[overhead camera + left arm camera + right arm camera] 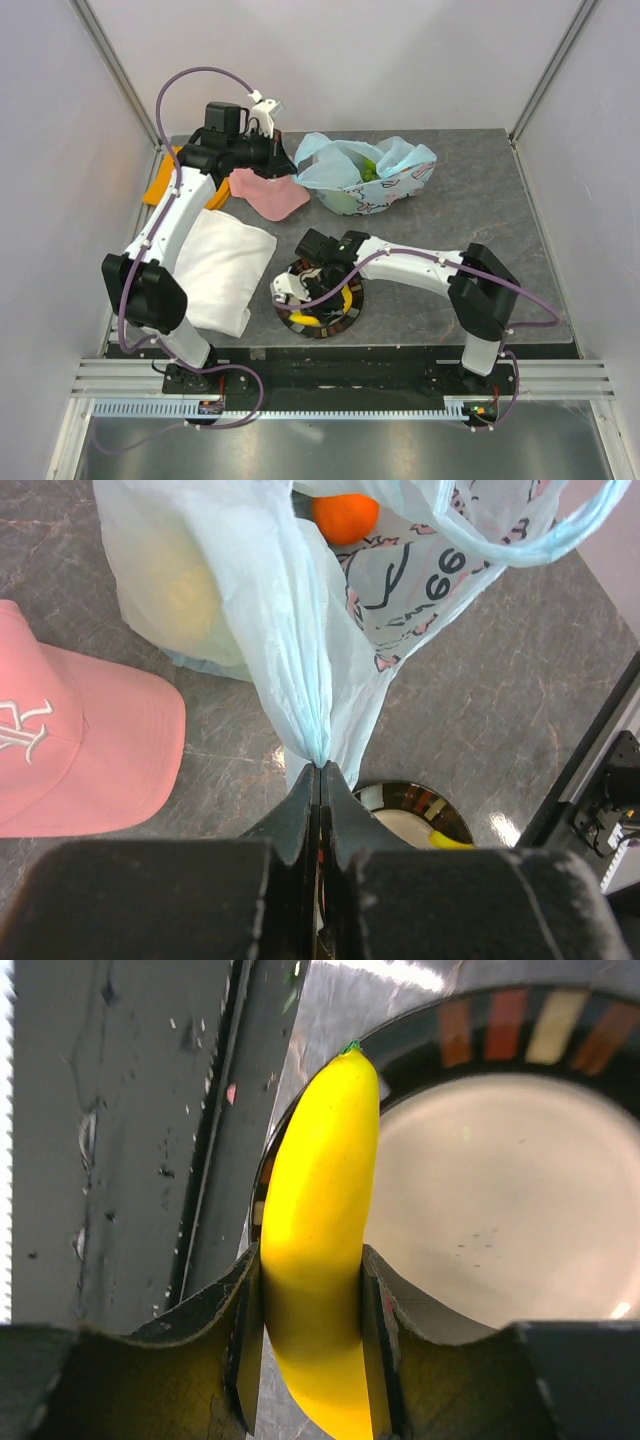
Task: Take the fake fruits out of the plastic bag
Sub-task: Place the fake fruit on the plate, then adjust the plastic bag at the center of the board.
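1. left fingers [308, 802]: pressed together, pinched on a gathered fold of the plastic bag [290, 630]; bag straight ahead of the tips, orange [344, 518] inside, farther ahead; pink cap [80, 750] left of them on the table [480, 710].
2. right fingers [215, 1360]: clamped on the banana [315, 1250], held between them, tip ahead over the plate [520, 1030] rim.

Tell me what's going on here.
The robot is taking fake fruits out of the plastic bag. The left fingers are shut on a gathered fold of the bag, pinching it at the back of the table next to a pink cap. The right fingers grip the yellow banana at the rim of the plate; I cannot tell whether it touches the plate. An orange and a yellowish fruit are in the bag.
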